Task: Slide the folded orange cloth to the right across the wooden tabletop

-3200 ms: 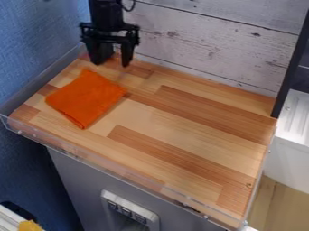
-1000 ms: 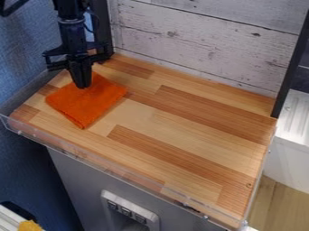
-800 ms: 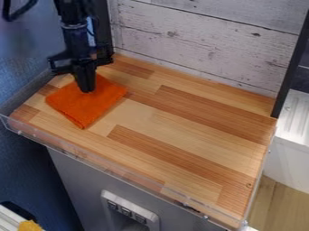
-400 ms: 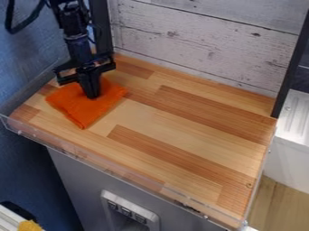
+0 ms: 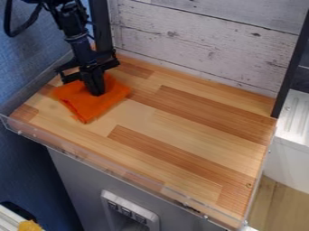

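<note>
**Orange cloth, pressed under a black claw, at the far left of a wood tabletop**

Nearest, lower left: one small yellow item (image 5: 29,226), partly cut off by the view's edge.

Front: one grey panel (image 5: 78,180), standing below the work surface and bearing a white-framed fitting (image 5: 109,198) with a row of small grey parts.

Edging: one clear plastic rim (image 5: 120,173), running along the front.

Surface: one tabletop (image 5: 187,131) of light and mid-brown wood strips, carrying the cloth.

Right side: one white ridged unit (image 5: 296,110), standing just beside the tabletop.

Far left of the surface: one folded orange fabric cloth (image 5: 91,109), lying at a slant, its upper part rumpling around the fingertips.

Above it: one black two-finger claw (image 5: 95,94), pointing down, its fingers pressing together and pushing down on the cloth.

Behind: one black robot arm (image 5: 77,38), entering from the upper left and leaning slightly.

Farthest: one whitewashed plank wall (image 5: 211,49), rising between two black uprights.
</note>
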Tool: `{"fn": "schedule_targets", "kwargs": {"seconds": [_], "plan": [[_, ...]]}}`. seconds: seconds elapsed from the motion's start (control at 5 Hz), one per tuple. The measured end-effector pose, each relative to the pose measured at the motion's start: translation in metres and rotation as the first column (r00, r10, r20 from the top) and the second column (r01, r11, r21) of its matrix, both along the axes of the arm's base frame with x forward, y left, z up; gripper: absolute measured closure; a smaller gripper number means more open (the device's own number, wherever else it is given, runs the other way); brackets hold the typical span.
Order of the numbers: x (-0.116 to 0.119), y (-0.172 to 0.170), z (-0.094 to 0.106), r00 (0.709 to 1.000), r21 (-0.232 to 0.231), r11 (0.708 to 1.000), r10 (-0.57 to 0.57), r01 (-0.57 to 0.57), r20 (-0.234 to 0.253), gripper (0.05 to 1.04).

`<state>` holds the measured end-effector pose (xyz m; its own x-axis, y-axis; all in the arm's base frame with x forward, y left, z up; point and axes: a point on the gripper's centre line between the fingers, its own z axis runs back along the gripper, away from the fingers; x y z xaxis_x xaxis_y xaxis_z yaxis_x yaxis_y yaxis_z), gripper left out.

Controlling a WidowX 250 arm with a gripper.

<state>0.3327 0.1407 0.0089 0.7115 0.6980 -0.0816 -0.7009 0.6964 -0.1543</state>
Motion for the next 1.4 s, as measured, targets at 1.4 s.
{"fn": "schedule_targets", "kwargs": {"seconds": [1.4], "plan": [[0.007, -0.101, 0.0, 0.706, 0.211, 0.679, -0.703, 0.703, -0.089, 0.995]]}}
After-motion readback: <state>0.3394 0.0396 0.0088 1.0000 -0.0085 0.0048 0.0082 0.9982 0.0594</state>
